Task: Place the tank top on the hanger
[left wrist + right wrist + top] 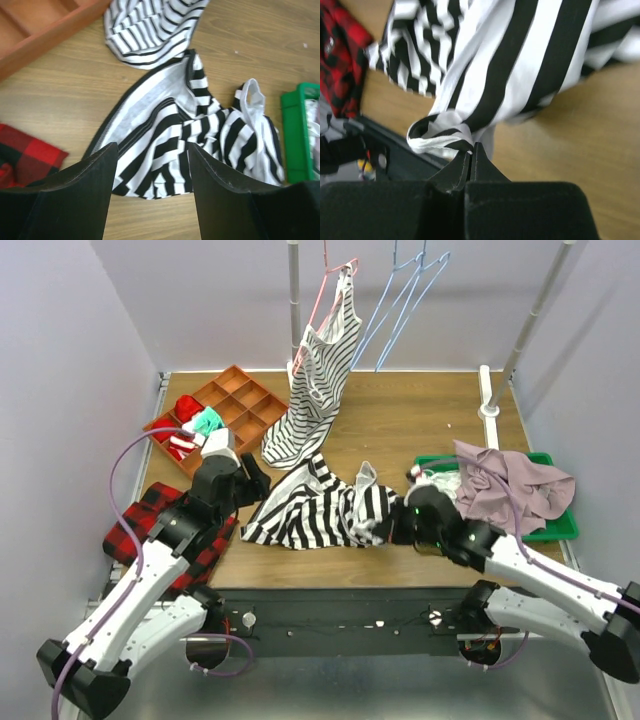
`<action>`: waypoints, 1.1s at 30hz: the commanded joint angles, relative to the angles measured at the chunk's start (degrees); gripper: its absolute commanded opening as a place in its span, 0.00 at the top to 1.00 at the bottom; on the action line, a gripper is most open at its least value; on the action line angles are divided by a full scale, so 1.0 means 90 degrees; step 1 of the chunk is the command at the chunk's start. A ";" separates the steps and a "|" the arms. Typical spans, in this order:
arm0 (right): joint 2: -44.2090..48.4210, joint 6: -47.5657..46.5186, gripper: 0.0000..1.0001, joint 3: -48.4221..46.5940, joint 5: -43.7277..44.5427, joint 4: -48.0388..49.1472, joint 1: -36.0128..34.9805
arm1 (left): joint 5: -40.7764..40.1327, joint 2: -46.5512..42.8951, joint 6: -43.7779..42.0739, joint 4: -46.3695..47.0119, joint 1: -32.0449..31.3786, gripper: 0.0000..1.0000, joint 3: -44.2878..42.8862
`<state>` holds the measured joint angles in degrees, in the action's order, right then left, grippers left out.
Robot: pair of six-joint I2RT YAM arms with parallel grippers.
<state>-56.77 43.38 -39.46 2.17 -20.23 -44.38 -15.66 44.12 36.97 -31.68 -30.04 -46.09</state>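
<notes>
**Step in hand:** pickup of the garment. Hanging has not begun.

**Location:** The soft tank top with wide black-and-white stripes (320, 508) lies crumpled on the wooden table (420, 420), near the front edge and between the 2 arms. The thin light-blue wire hanger (410, 315) hangs from the rear rail, well apart from the garment.

**Right gripper** (470, 150): its fingers are pressed together on a bunched, white-edged fold at the garment's right end. The wrist view shows no gap between them.

**Left gripper** (152, 150): it hangs over the garment's left portion with fingers spread wide and holds nothing. It is not in contact with the cloth.

**Next move (judgement):**
1. The left gripper should descend and pinch a strap or the hem.
2. With 2 holds, the arms can spread an opening.
3. They would then lift the cloth toward the hanger, keeping it clear of the other garments nearby.
</notes>
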 commanded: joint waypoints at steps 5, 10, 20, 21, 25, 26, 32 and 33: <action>0.1269 0.2288 0.99 0.2206 0.0159 0.0040 -0.0889 | 0.2042 0.2429 -0.0396 0.2025 -0.0391 0.37 -0.0863; 0.0743 0.2466 0.99 0.2675 0.0100 0.0382 -0.0938 | 0.1926 0.4499 -0.1225 0.2124 -0.1240 0.37 -0.2192; 0.0664 0.2446 0.99 0.2773 0.0510 0.0519 -0.0948 | 0.2413 0.6923 -0.2057 0.1235 -0.1837 0.36 -0.4419; 0.0654 0.2456 0.99 0.2822 0.0501 0.0538 -0.0938 | 0.2443 0.7079 -0.2067 0.1245 -0.1896 0.35 -0.4469; 0.0722 0.2485 0.99 0.2871 0.0549 0.0539 -0.0948 | 0.2249 0.7470 -0.2125 0.0963 -0.2003 0.34 -0.4820; 0.0742 0.2495 0.99 0.2881 0.0588 0.0490 -0.0948 | 0.2200 0.7510 -0.2135 0.0933 -0.2033 0.34 -0.4888; 0.1005 0.2534 0.99 0.2939 0.0754 0.0353 -0.0948 | 0.2111 0.7627 -0.2184 0.0854 -0.2121 0.35 -0.4850; 0.1015 0.2544 0.99 0.2930 0.0764 0.0343 -0.0948 | 0.2101 0.7695 -0.2184 0.0835 -0.2131 0.36 -0.4869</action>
<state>-48.84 65.14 -14.33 5.61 -15.90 -52.51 3.73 112.22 18.72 -22.65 -48.60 -88.77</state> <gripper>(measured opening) 0.016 0.658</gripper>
